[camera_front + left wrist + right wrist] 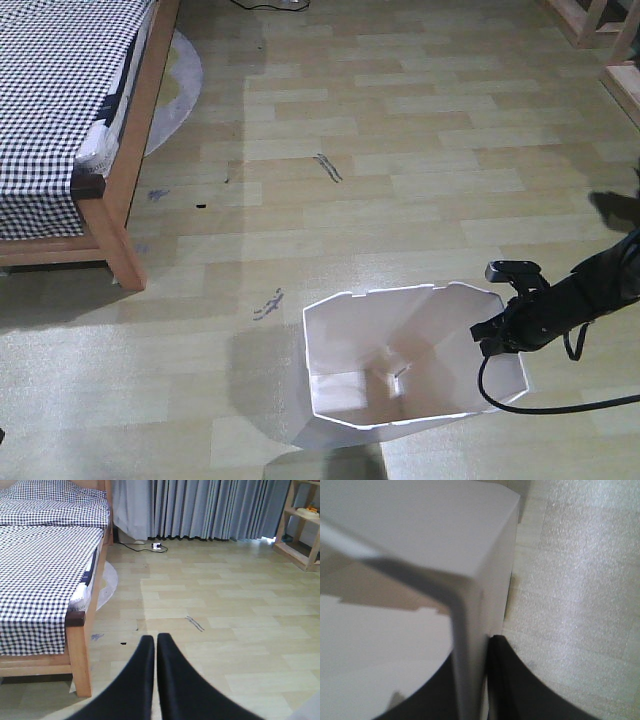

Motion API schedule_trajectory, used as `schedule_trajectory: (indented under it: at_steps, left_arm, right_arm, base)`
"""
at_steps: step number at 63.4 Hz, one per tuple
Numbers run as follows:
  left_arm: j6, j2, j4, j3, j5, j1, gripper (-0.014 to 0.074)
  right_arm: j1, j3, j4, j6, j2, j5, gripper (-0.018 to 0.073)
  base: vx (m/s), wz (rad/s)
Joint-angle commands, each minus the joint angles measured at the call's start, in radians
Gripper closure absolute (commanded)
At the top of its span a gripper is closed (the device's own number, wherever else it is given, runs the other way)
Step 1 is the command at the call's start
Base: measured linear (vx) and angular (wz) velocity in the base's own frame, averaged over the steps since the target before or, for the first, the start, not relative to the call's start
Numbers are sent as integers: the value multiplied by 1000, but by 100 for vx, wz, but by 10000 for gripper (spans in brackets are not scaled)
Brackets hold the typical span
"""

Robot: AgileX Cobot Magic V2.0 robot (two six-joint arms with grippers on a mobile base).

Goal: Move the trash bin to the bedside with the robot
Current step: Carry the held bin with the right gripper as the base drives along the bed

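The white trash bin (400, 360) is held lidless above the wood floor at the bottom centre of the front view. My right gripper (497, 335) is shut on the bin's right wall (470, 645), one finger inside and one outside the rim. The bed (60, 110) with checked bedding and a light-brown frame fills the upper left, well apart from the bin; it also shows in the left wrist view (45, 580). My left gripper (156, 641) is shut with nothing in it, hanging over bare floor to the right of the bed's corner post.
A black cable (545, 405) loops from the right arm down beside the bin. Wooden furniture legs (600, 40) stand at the far right. Grey curtains (200, 507) and a power strip (157, 546) line the far wall. A round mat (175, 90) lies by the bed.
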Motion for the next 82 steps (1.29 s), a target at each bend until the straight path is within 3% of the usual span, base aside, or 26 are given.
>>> schedule_trajectory:
  at_steps: [1,82]
  left_arm:
    - [-6,-14,-4,19,-69,-6,602]
    - [-6,-14,-4,19,-69,-6,602]
  right_arm:
    - [-3,-11,49,-1,-79,150,564]
    - [-3,-11,49,-1,-79,150,564]
  base:
    - [23,3]
    - [25,2]
